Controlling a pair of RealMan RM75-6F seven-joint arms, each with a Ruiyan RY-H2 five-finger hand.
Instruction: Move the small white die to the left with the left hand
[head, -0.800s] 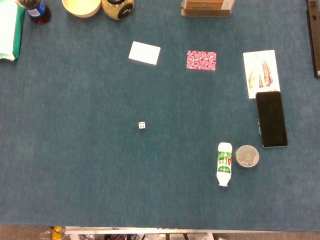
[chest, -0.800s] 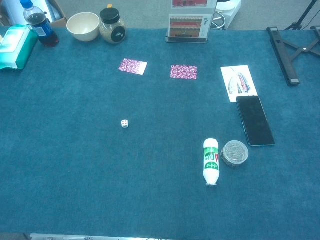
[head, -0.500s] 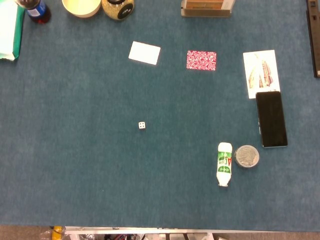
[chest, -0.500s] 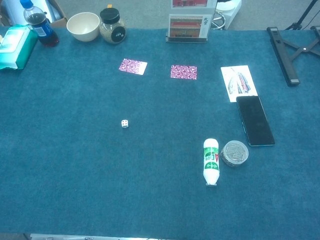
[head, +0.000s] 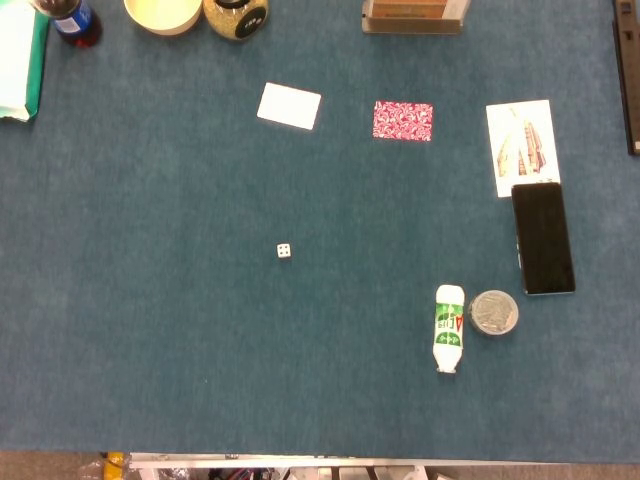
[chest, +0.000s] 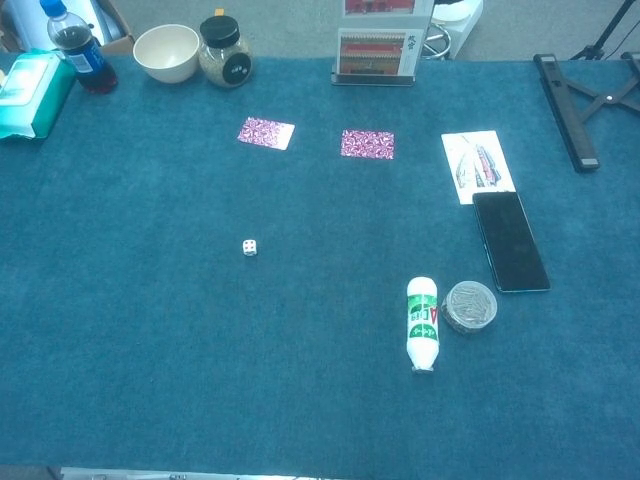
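Die: the die lay alone on the blue cloth, left of centre, nothing touching it
Hands: neither hand appeared in head or chest view, so how far open they were could not be told, and nothing had hold of the die
Cards: two cards lay beyond the die; one almost straight behind it, the other behind it and to the right, the two well apart
Bottle: a white bottle lay on its side, right of the die and nearer the front edge
Tin: a round tin sat just beside the bottle, on the side away from the die
Phone: a black phone lay flat far right of the die, a picture card at its far end
Far left: bowl, jar and cola bottle stood well behind the die
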